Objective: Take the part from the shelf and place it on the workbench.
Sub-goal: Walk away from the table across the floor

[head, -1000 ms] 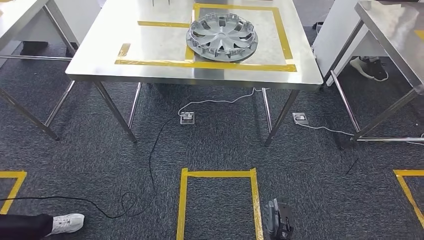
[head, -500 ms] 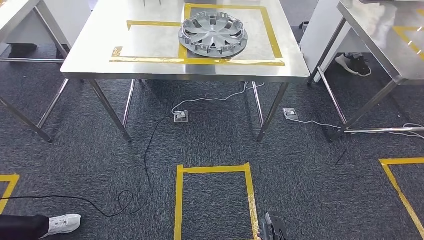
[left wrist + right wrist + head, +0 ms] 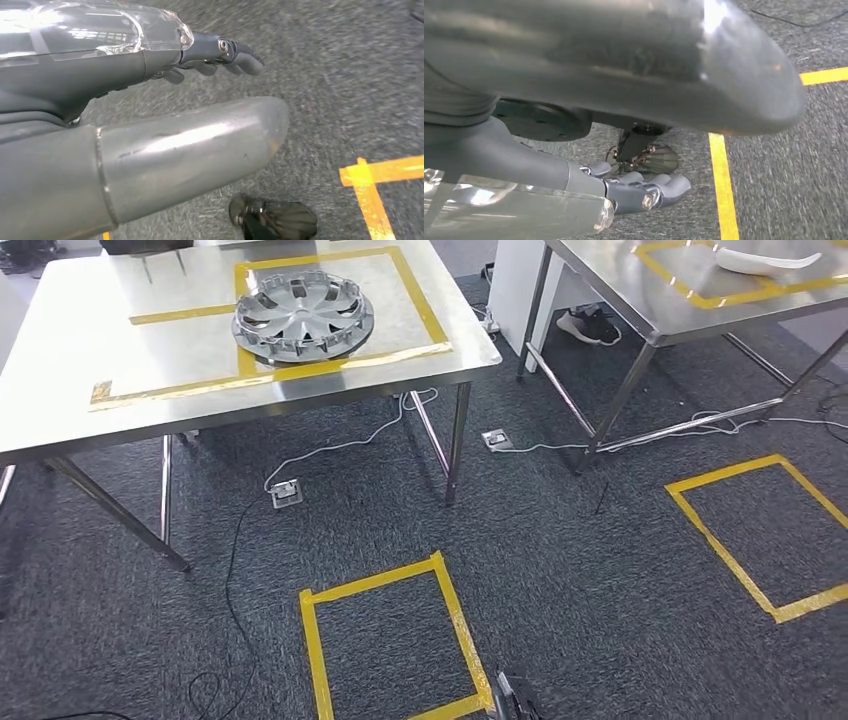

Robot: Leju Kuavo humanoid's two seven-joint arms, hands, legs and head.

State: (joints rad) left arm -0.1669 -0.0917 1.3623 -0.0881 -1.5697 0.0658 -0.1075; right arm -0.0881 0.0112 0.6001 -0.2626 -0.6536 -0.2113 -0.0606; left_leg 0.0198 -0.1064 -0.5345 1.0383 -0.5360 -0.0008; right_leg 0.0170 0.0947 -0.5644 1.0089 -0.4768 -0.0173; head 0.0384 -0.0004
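Observation:
A silver wheel cover (image 3: 303, 315) lies on a steel workbench (image 3: 60, 420) at the upper left of the head view, straddling yellow tape lines. On a second steel table (image 3: 640, 310) at the upper right rests a white curved piece (image 3: 765, 258) inside a taped square. My left hand (image 3: 125, 65) hangs over the grey carpet with its fingers (image 3: 235, 52) stretched out and nothing in it. My right hand (image 3: 549, 175) also hangs above the carpet, its fingers (image 3: 649, 192) apart from the thumb and holding nothing.
Two yellow tape rectangles mark the carpet, one close in front (image 3: 390, 640) and one to the right (image 3: 760, 530). A cable (image 3: 340, 445) and floor sockets (image 3: 286, 493) lie under the workbench. A shoe (image 3: 590, 325) shows between the tables.
The camera has turned to the right: the workbench with the wheel cover slid to the left of the picture, and the second table with the white piece came in.

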